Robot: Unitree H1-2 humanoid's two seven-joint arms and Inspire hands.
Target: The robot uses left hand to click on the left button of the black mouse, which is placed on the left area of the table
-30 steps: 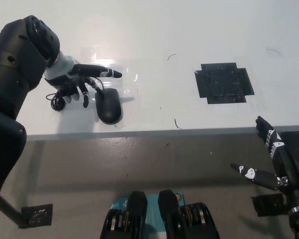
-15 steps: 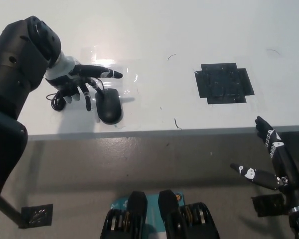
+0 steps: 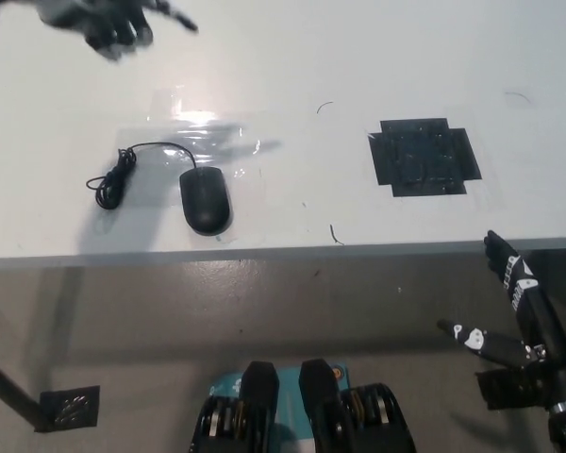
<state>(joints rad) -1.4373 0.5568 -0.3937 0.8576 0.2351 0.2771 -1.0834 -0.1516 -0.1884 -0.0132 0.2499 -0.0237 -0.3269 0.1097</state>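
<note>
- White left hand [image 3: 108,24] is at the top left corner, blurred, one of its fingers [image 3: 174,17] stretched out and the others bent; it holds nothing and touches nothing.
- Black mouse [image 3: 206,199] lies on the left part of the white worktop [image 3: 292,57], well apart from this hand, its cable [image 3: 118,172] curled beside it.
- Black right hand [image 3: 509,311] rests below the worktop edge at the lower right, fingers spread, empty.

Left hand [image 3: 113,24] blurred, cut off by the top edge, its grip unreadable.
</note>
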